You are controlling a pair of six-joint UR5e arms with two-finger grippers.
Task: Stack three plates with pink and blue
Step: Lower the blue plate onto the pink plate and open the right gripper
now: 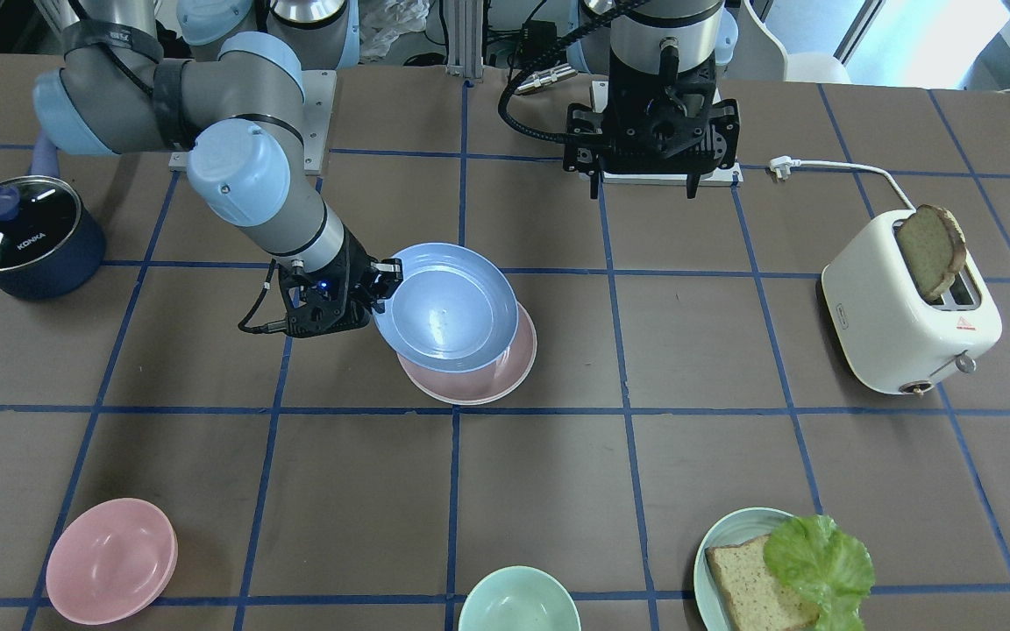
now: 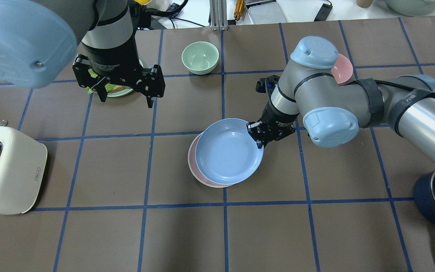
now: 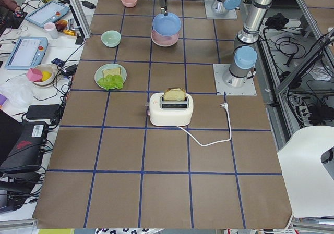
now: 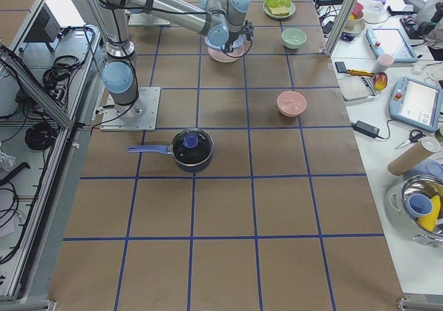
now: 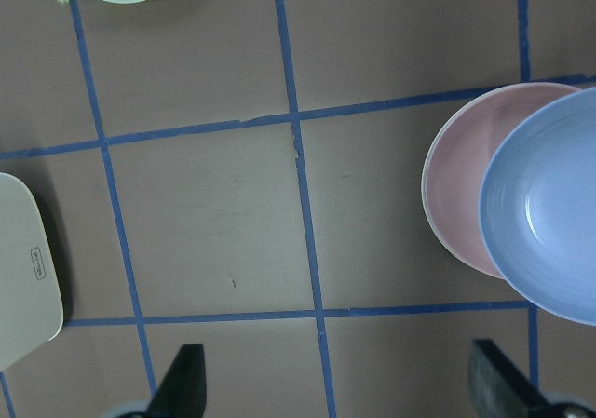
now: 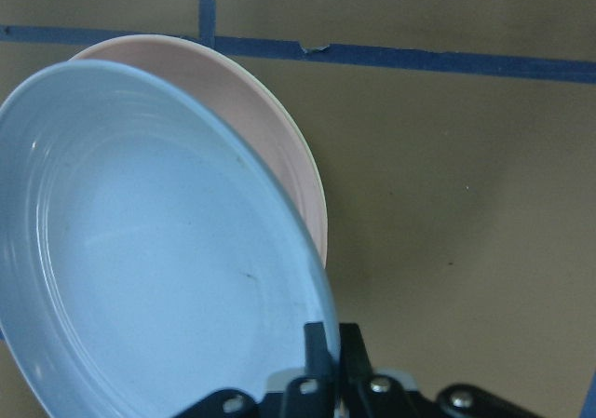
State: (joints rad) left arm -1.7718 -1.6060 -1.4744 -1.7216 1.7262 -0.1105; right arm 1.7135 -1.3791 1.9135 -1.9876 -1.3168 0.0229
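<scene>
Right gripper [image 2: 257, 133]: clamped on rim of blue plate [image 2: 228, 151], held over pink plate [image 2: 192, 161], slightly offset. Plate judged light, stiff, smooth plastic, likely slippery; best taken by raised rim edge.

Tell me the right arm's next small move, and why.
Probably nudge the blue plate toward the robot's left before lowering it: the right pincer grips its rim, and it hangs tilted and off-centre over the pink plate.

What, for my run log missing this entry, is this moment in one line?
right gripper: shut on blue plate | blue plate: tilted over pink plate, offset | left gripper: open
</scene>
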